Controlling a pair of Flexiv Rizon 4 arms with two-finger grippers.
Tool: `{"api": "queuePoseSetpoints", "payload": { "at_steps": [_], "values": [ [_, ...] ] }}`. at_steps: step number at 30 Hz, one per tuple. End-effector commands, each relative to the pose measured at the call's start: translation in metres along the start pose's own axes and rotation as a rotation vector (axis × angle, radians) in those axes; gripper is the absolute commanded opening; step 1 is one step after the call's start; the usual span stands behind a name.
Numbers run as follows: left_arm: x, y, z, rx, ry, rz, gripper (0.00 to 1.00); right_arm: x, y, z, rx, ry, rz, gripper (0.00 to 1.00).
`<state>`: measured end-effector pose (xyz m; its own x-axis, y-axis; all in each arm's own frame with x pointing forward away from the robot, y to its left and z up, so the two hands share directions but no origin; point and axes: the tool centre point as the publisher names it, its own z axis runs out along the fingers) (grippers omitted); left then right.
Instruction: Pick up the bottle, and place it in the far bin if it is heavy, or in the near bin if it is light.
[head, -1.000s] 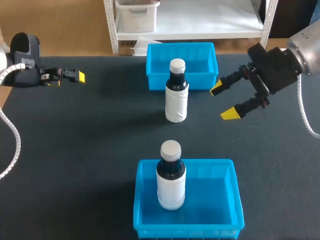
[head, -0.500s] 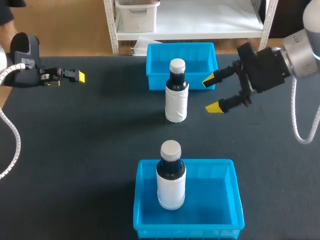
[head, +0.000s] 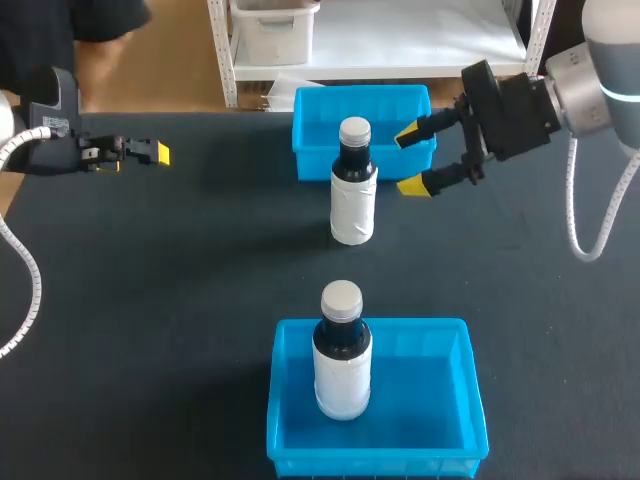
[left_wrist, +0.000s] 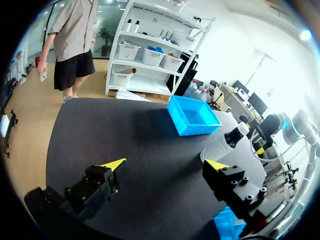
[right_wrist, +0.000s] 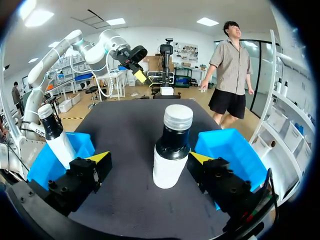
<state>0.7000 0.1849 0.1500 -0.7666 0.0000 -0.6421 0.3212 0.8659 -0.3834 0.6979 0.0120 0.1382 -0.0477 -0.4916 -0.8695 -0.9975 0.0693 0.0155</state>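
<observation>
Standing upright mid-table just near of the far bin (head: 312, 150), the bottle (head: 353, 195) waited left of your released, empty right gripper (head: 412, 158); a misaligned finger clipping its side could have toppled it.

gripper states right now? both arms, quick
Left gripper: open, holding nothing.
Right gripper: open, empty, beside the middle bottle, not touching it.
</observation>
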Motion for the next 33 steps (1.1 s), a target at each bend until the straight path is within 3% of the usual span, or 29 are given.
{"api": "queuePoseSetpoints", "payload": {
  "at_steps": [1,17,33],
  "values": [
    [0.000,0.000,0.000,0.000,0.000,0.000,1.00,-0.007,-0.018,0.012,-0.024,-0.014,-0.011,1.00],
    [0.000,0.000,0.000,0.000,0.000,0.000,1.00,-0.014,-0.040,0.042,-0.021,-0.026,-0.003,1.00],
    [0.000,0.000,0.000,0.000,0.000,0.000,1.00,-0.018,-0.043,0.063,-0.034,-0.029,0.000,1.00]
  ]
}}
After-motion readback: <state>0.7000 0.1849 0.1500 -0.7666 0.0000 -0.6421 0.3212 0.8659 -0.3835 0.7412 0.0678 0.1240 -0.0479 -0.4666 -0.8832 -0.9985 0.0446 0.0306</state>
